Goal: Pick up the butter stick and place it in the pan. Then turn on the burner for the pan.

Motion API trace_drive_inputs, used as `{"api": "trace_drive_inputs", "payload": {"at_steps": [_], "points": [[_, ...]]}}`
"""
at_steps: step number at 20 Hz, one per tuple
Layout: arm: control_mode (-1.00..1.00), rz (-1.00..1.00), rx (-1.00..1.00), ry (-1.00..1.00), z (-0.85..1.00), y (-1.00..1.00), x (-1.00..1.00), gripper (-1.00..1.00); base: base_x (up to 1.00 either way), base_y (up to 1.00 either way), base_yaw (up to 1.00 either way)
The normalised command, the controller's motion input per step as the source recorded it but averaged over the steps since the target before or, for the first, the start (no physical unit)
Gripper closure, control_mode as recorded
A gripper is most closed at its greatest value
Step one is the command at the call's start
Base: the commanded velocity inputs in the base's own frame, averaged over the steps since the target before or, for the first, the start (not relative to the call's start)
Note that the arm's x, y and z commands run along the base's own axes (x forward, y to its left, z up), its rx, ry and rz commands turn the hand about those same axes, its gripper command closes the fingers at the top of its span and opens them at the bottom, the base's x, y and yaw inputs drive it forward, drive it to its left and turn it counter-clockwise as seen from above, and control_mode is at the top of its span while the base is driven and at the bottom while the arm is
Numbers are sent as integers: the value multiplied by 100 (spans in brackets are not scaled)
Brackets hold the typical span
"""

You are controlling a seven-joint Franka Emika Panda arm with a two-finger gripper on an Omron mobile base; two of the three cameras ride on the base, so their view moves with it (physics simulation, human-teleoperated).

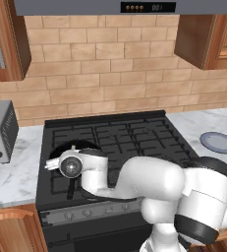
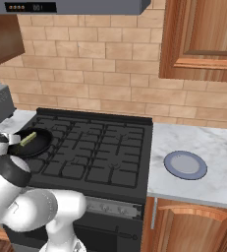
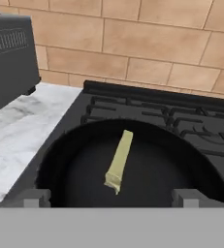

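The thin pale yellow-green butter stick (image 3: 119,161) lies flat on the floor of the round black frying pan (image 3: 74,164), which sits over the front-left burner (image 2: 16,160) of the black gas cooktop (image 2: 105,142). So placement reads as done.

The two-finger gripper (image 3: 111,196) hangs just short of the pan's near rim, fingertips (image 3: 35,197) spread wide, empty, touching nothing. Judged next: the front control knobs (image 1: 88,213).

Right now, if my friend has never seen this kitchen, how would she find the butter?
Find the black gas cooktop against the tan brick wall. On its left front burner sits a round black frying pan. Lying inside is the thin pale yellow-green butter stick, the only light thing on the dark stove.
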Motion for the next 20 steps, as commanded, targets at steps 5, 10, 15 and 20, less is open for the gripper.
{"api": "trace_drive_inputs", "payload": {"at_steps": [5,10,15,20], "points": [[-100,0,3,-19,0,22,-54,-100,0,0,0],[-100,-2,3,-16,0,8,-59,-100,0,0,0],[-100,0,2,-8,0,4,-58,-100,0,0,0],[-100,0,0,-1,0,16,-66,-100,0,0,0]]}}
